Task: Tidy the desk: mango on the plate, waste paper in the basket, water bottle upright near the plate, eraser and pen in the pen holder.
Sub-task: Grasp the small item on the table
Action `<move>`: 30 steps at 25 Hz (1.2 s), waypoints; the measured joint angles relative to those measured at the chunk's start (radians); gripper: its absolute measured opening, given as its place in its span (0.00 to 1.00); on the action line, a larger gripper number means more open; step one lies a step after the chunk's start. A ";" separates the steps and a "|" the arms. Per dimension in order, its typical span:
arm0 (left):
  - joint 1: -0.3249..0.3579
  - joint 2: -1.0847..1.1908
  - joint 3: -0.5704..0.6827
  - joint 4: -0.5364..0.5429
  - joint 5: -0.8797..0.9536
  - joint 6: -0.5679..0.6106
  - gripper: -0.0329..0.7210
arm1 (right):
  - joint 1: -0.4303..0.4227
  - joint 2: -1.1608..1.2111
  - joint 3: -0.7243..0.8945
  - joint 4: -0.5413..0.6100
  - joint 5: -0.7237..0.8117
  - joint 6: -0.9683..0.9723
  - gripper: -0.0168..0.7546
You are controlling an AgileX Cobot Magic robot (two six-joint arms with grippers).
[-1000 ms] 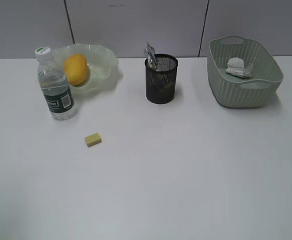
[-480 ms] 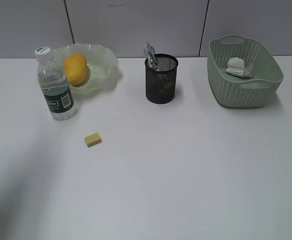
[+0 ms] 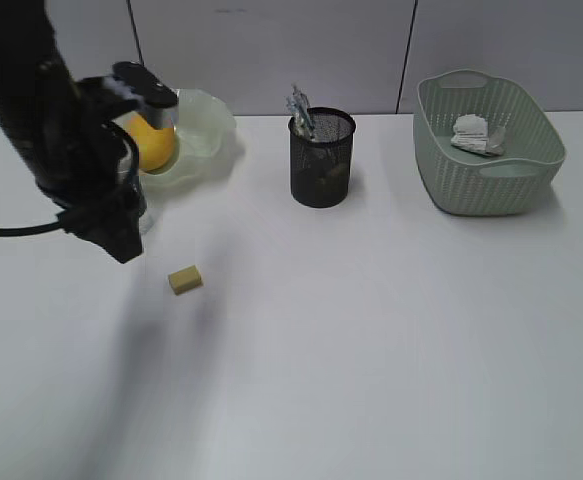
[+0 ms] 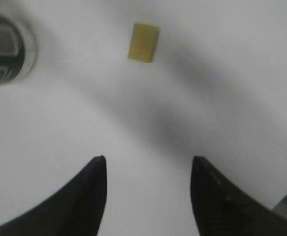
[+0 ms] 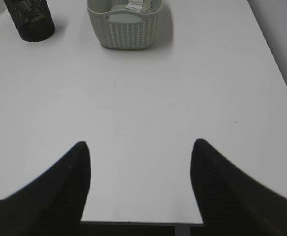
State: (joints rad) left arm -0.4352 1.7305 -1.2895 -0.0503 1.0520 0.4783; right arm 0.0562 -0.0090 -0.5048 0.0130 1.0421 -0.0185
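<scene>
The exterior view looks down at a slant across the desk [image 3: 371, 330] toward the back wall. The left wrist view hangs close over the eraser [image 4: 143, 43], which the exterior view shares. The right wrist view looks from the desk's near edge toward basket [image 5: 125, 27] and holder [image 5: 30, 19], both also seen outside

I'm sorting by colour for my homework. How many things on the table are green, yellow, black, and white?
Green: 3, the plate, the basket and the water bottle with its green label
Yellow: 2, the mango and the eraser
Black: 1, the pen holder
White: 1, the waste paper
Total: 7
</scene>
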 joint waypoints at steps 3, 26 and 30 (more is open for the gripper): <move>-0.030 0.088 -0.048 -0.015 -0.030 0.076 0.60 | 0.000 0.000 0.000 0.000 0.000 0.000 0.68; -0.039 0.501 -0.335 -0.045 -0.010 0.157 0.52 | 0.000 0.000 0.000 0.000 0.000 0.000 0.68; -0.039 0.508 -0.337 -0.042 -0.014 0.157 0.49 | 0.000 0.000 0.000 0.000 0.000 0.000 0.67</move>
State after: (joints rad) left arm -0.4739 2.2384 -1.6266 -0.0918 1.0383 0.6358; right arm 0.0562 -0.0090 -0.5048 0.0130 1.0421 -0.0185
